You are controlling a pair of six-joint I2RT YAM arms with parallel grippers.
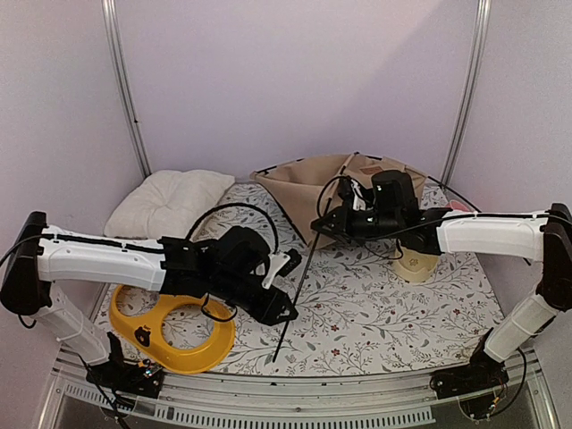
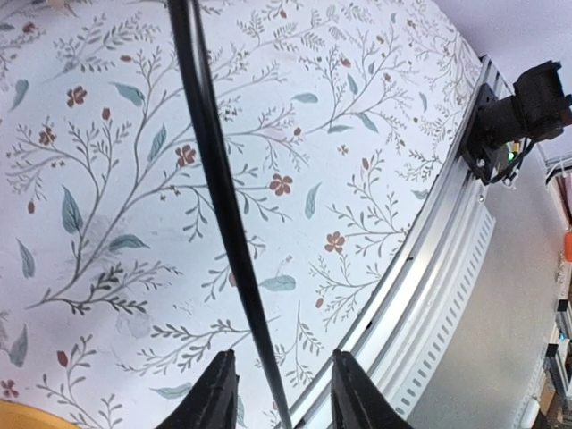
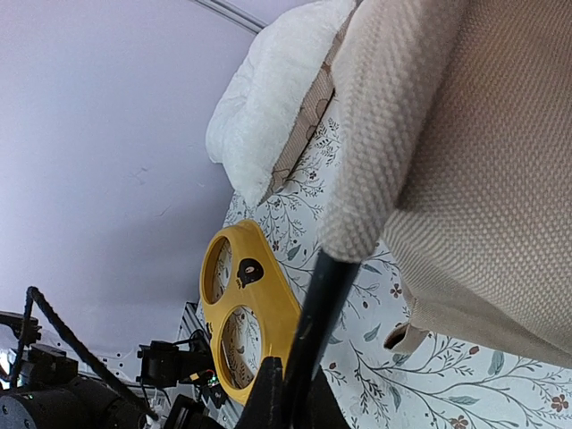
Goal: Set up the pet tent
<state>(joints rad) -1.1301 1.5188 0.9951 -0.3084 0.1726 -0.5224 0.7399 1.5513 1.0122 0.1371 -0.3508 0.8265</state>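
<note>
Top external view: the pet tent [image 1: 313, 183] lies slumped at the far middle of the counter [image 1: 375, 304], a heap of tan canvas that has not been raised. One black pole [image 1: 299, 286] runs from it in a slant toward the near edge. The right tool [image 1: 323, 223] meets the pole at its far end, just beside the canvas. The left tool [image 1: 288, 313] sits lower down the pole, nearer the arm bases. A white pillow [image 1: 170, 204] lies far left and a yellow tray [image 1: 170, 344] near left, close to the left arm.

Left wrist view: the left tool's fingers [image 2: 222, 393] stand apart with the pole passing between them, and neither appears to touch it. Past the floral cloth, the near rail [image 2: 429, 268] is close.

Right wrist view: the right tool looks clamped on the pole just below where it enters a woven fabric sleeve of the tent. The pillow and tray show beyond it.

The risks, as I judge them:
- With only one tool gripping, the pole's near end is free. It could swing out from between the open fingers or slide over the near edge.
- Pushing the pole hard could bow it, so that it springs out of the right tool or backs out of the sleeve.
- A wide sweep of the left arm could knock the tray.
</note>
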